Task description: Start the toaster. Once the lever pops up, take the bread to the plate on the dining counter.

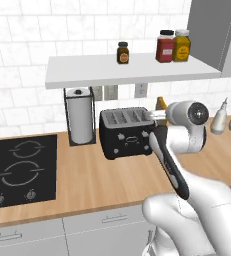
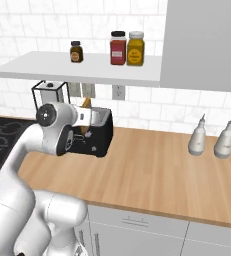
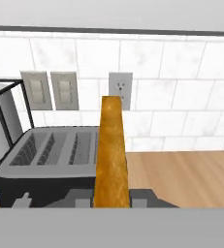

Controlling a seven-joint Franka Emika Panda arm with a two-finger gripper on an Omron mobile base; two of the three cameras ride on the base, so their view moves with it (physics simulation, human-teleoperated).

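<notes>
Just above the right end of the toaster (image 1: 126, 133), the tool (image 3: 111, 201) is clamped on the bread (image 3: 111, 155): in the hand view the golden-brown slice stands on edge between the two dark tips, its long axis running up and away from the tool, its lower end hidden where the tips meet it. The slice is clear of the slots; the toaster's grey slotted top lies to its left and below in that view, so the bread reads as already lifted out and held beside the toaster, near the wall outlet (image 3: 120, 89). In the left base view the slice shows as a small orange sliver behind the wrist, at the toaster's right rear corner; in the right base view it sits between the wrist and the toaster's black body (image 2: 94, 135). The paper towel holder (image 1: 80, 116) stands just left of the toaster, two white bottles (image 2: 210, 140) well to its right on the counter (image 1: 102, 182). Judgement: the toasting step is done and the carry is next. Neither the plate nor the dining counter can be placed relative to the toaster from here, so the base will likely have to turn away from this wall. Risk: the thin slice, held by one end, could pivot in the grip during a wide swing.
</notes>
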